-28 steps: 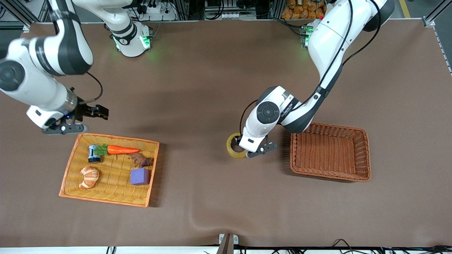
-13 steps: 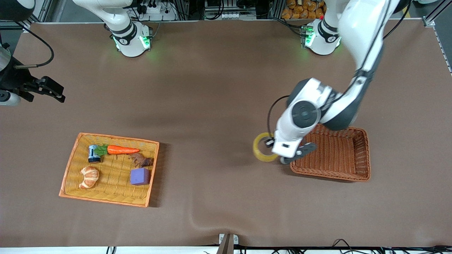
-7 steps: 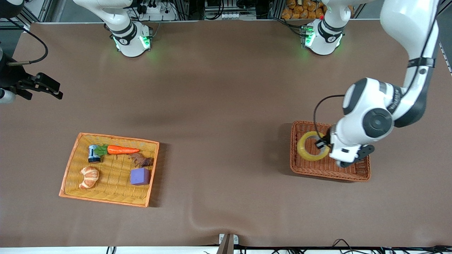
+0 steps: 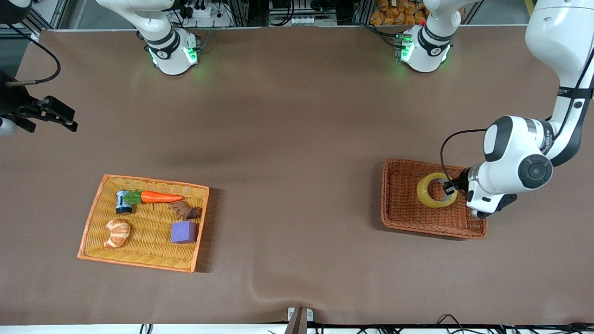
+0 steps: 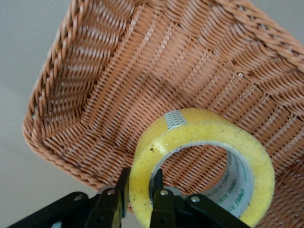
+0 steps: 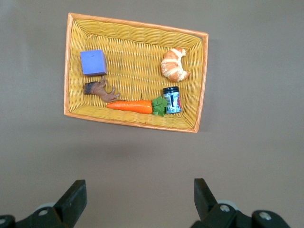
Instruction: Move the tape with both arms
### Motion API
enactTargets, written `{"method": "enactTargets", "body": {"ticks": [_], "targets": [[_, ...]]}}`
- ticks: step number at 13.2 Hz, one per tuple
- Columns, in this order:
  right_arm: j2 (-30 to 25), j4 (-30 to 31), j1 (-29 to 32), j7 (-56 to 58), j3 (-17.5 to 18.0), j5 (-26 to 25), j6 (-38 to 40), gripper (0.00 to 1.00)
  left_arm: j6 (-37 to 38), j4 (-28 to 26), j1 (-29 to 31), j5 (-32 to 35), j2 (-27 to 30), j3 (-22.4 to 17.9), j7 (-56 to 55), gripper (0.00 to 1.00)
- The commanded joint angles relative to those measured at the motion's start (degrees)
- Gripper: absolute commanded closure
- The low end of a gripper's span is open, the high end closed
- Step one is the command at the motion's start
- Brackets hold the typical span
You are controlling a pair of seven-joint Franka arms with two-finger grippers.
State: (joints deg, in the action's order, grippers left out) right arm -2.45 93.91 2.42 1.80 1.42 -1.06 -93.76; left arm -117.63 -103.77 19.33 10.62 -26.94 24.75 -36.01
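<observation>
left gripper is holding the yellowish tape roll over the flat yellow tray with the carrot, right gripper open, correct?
Not quite. The left gripper holds the yellowish tape roll over the deep brown wicker basket, as the front view shows. The right gripper is open.

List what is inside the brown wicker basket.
Nothing rests in the brown basket. The left gripper holds the tape over it; the weave beneath the tape is partly hidden.

Green lettering showing on the inner core of the tape (image 5: 236, 176), too small to be reading, no other legible text appearing
</observation>
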Motion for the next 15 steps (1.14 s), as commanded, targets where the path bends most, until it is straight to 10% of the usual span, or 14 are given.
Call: {"method": "enactTargets", "body": {"ticks": [1, 7, 15], "targets": [[0.87, -1.19, 1.89, 0.92, 0.87, 0.18, 0.16, 0.00, 0.47, 1.10, 0.80, 0.89, 5.75, 1.36, 5.14, 0.00], [1.66, -1.27, 1.10, 0.31, 0.96, 0.18, 0.25, 0.00, 19.43, 19.29, 0.80, 0.54, 11.46, 2.85, 15.34, 0.00], [1.75, -1.45, 1.28, 0.57, 1.22, 0.18, 0.95, 0.00, 27.01, 19.84, 0.97, -3.06, 21.93, 2.33, 23.27, 0.00]]}}
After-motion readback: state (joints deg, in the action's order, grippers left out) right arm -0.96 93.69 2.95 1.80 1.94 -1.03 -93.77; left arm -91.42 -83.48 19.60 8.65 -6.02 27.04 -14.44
